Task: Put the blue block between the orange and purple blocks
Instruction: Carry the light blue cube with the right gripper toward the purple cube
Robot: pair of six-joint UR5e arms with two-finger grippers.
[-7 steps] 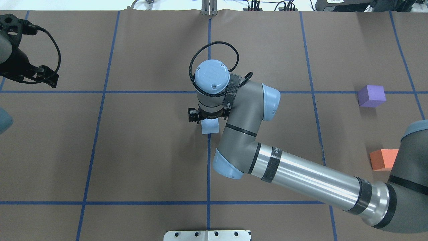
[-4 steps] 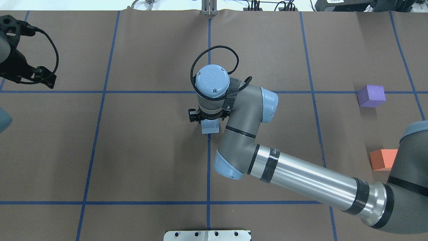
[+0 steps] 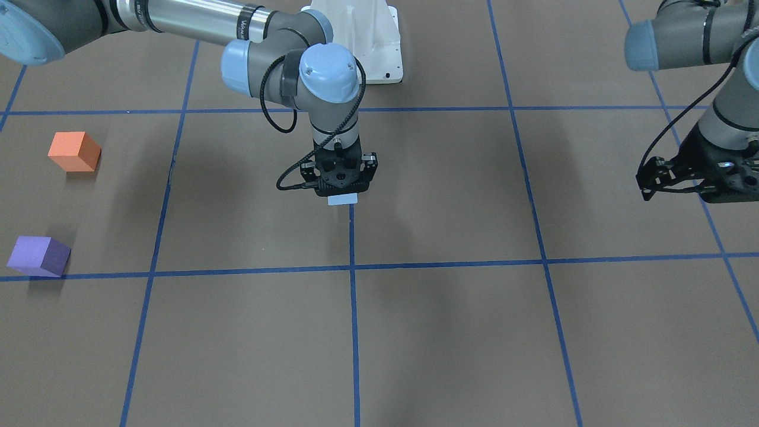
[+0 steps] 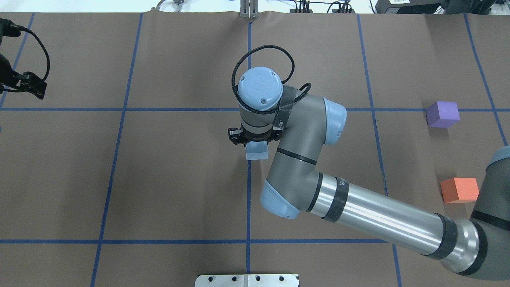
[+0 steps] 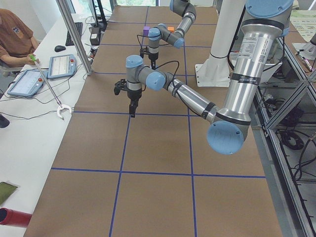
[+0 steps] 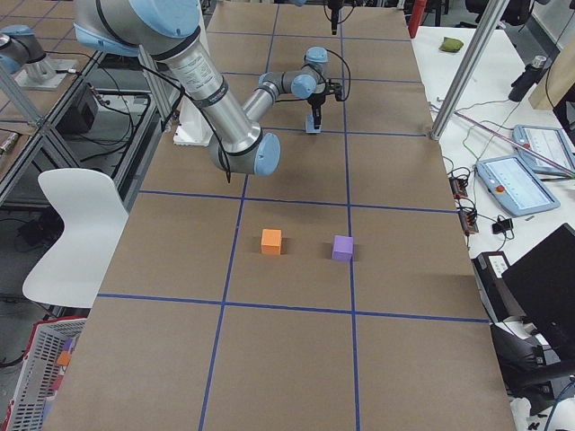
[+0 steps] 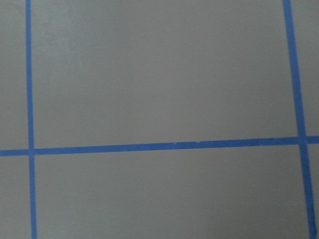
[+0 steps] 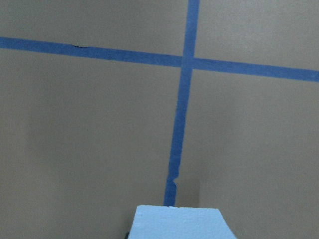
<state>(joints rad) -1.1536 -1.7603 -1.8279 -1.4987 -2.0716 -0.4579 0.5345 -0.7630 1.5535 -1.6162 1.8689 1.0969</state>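
My right gripper (image 3: 343,197) is shut on the pale blue block (image 3: 343,200) and holds it above the table's middle, over a blue tape line. The block also shows in the overhead view (image 4: 257,152) and at the bottom of the right wrist view (image 8: 179,223). The orange block (image 4: 459,190) and the purple block (image 4: 442,114) sit apart on the table's right side, far from the gripper. My left gripper (image 3: 645,178) hovers empty at the far left, fingers wide open.
Brown paper with a blue tape grid (image 4: 249,199) covers the table. A white robot base plate (image 3: 367,41) stands at the robot's edge. An operator, tablets and cables (image 5: 59,64) lie beyond the far edge.
My right arm has shifted slightly right and up with the blue block in its grip. My left arm has drawn back toward the left edge.
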